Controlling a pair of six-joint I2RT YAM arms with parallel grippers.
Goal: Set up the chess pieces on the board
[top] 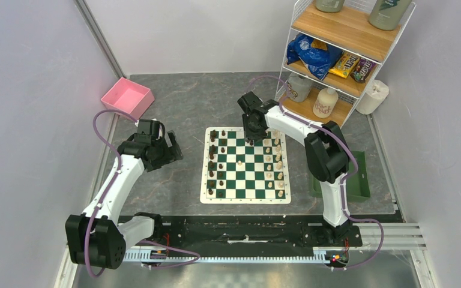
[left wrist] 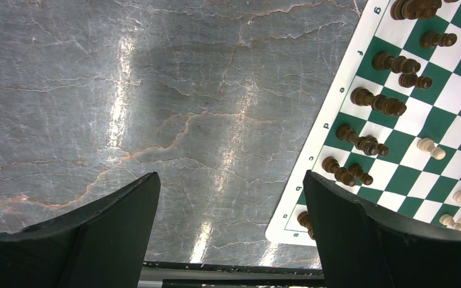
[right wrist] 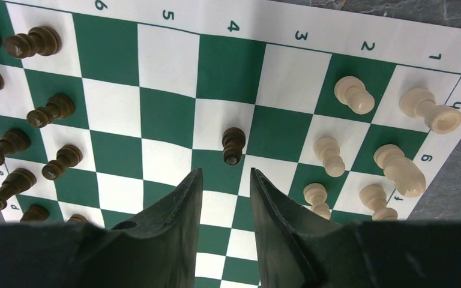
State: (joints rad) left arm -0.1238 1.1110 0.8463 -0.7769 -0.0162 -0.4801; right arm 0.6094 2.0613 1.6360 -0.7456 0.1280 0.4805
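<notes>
The green-and-white board (top: 246, 199) lies at the table's middle. Dark brown pieces (top: 213, 161) stand in its left two columns and pale pieces (top: 274, 163) in its right two. One pale pawn (top: 239, 162) stands alone near the centre. My right gripper (top: 253, 141) hovers over the board's far part. In the right wrist view it (right wrist: 225, 173) is slightly open and empty, with a lone dark pawn (right wrist: 233, 146) standing just beyond its tips. My left gripper (top: 172, 150) is wide open and empty over bare table left of the board (left wrist: 360, 48).
A pink bin (top: 127, 98) sits at the far left. A wire shelf (top: 336, 54) with snacks and jars stands at the far right, with a paper roll (top: 372, 96) beside it. A plain green tray (top: 360, 177) lies right of the board, behind the right arm.
</notes>
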